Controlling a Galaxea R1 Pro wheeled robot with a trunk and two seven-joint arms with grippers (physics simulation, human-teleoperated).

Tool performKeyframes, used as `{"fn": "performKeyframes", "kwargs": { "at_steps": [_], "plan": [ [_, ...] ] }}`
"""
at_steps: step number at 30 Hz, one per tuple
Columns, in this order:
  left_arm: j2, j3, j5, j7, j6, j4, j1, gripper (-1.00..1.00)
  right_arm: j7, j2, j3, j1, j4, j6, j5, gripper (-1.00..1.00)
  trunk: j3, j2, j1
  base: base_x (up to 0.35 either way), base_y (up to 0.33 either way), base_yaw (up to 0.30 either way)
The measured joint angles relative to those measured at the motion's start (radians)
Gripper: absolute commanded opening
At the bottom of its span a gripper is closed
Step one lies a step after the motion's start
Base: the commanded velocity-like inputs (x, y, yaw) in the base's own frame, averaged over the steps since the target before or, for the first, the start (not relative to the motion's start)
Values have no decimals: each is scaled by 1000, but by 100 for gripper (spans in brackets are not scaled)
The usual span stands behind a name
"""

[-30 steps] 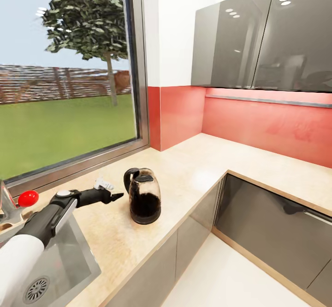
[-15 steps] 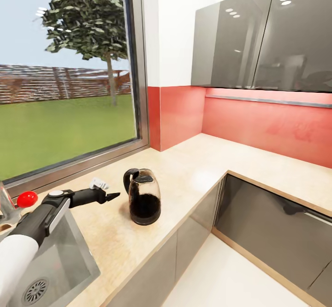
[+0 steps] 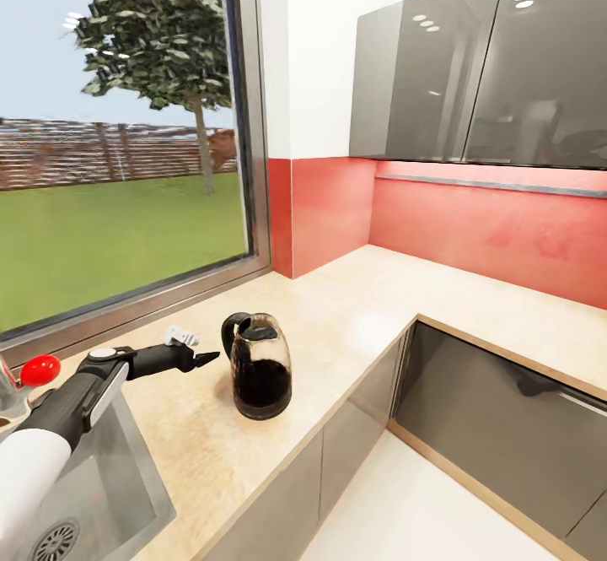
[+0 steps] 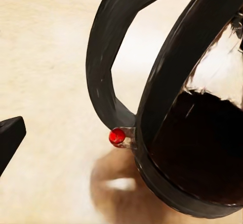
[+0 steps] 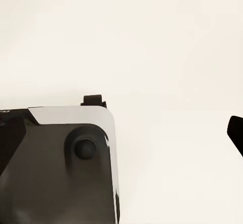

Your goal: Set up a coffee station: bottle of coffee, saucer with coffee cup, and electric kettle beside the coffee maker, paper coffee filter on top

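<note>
One risk is looming: the left end effector (image 3: 202,359), whose finger spread I cannot tell, is reaching toward the handle (image 4: 109,62) of the electric kettle (image 3: 260,368) standing near the countertop (image 3: 354,308) edge, and a glancing push could be tipping it off.

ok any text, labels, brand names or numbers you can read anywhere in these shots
None: no readable text in any view.
The electric kettle carries no visible label or brand.
The wall cabinets, the countertop and the left gripper show no lettering either.
</note>
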Motion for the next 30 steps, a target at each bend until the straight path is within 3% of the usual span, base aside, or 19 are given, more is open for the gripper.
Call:
{"fn": "performKeyframes", "kwargs": {
  "at_steps": [9, 16, 30],
  "plan": [
    [0, 10, 5, 3, -1, -4, 0, 100, 0, 0, 0, 0, 0, 0, 0, 100, 0, 0, 0, 0, 0, 0],
    [1, 72, 0, 2, 0, -12, 0, 100, 0, 0, 0, 0, 0, 0, 0, 100, 0, 0, 0, 0, 0, 0],
    [-1, 73, -7, 2, -1, -12, 0, 100, 0, 0, 0, 0, 0, 0, 0, 100, 0, 0, 0, 0, -37, 0]
  ]
}}
